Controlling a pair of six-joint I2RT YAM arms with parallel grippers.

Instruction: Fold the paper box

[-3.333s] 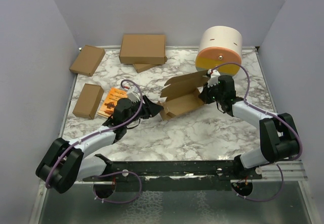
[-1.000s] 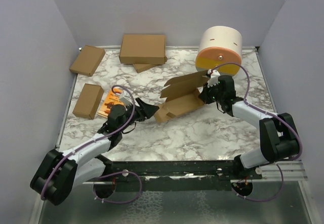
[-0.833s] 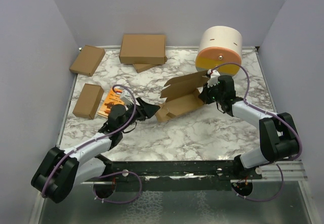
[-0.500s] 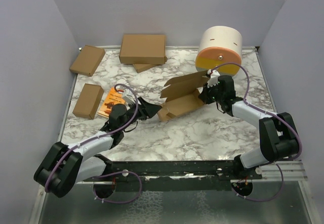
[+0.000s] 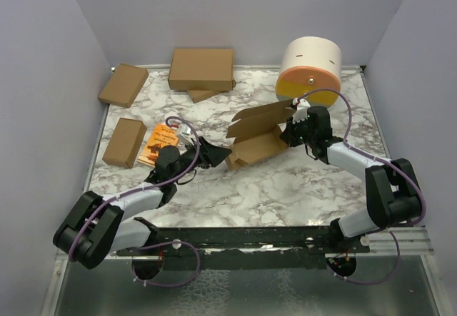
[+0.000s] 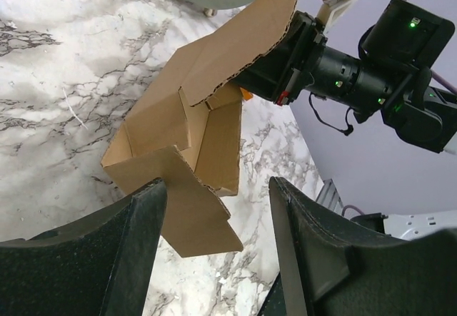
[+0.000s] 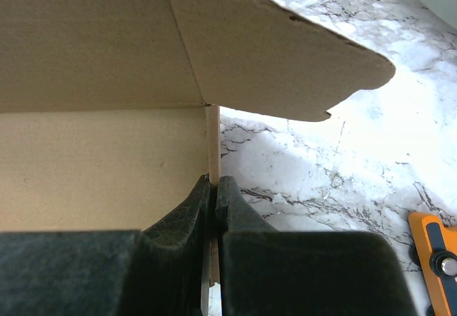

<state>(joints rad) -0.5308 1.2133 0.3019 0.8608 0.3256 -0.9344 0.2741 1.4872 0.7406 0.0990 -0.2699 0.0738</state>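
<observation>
Pinching a thin upright wall of the paper box [image 7: 107, 138] between tightly closed fingers, the right gripper [image 7: 212, 184] is anchoring the box's right end, likely so that it is not sliding while the other end is being worked. The box is sitting near the middle of the worktop [image 5: 285, 187], half formed: its tray is lying on the marble and its long lid flap is standing up, leaning toward the far edge. The left gripper [image 6: 214, 187] is hovering at the box's left end with its fingers spread apart, grasping nothing. The loose end flap is lying in the gap between them, probably so they can close on it or push it inward. Judging by the open lid and untucked flap, the folding is only partly done. An orange booklet [image 5: 161, 141] is lying beside the left arm, toward the left edge.
</observation>
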